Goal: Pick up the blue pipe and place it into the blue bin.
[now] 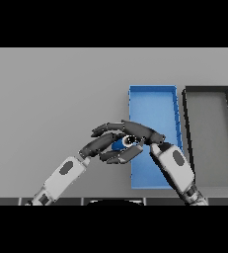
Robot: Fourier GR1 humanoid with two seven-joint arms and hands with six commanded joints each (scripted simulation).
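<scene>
Over the blue bin's (155, 104) left edge, both hands meeting around the blue pipe (121, 144). Right hand (137, 131) curled over it, left hand (108, 146) cupping loosely underneath. Dark bin (209, 138) just right.

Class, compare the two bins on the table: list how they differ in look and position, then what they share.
The blue bin is bright blue; the dark bin has black walls and a grey floor. The blue bin lies left, partly behind both hands; the dark bin lies right, with only its lower left corner hidden. Both are open rectangular trays, side by side.
</scene>
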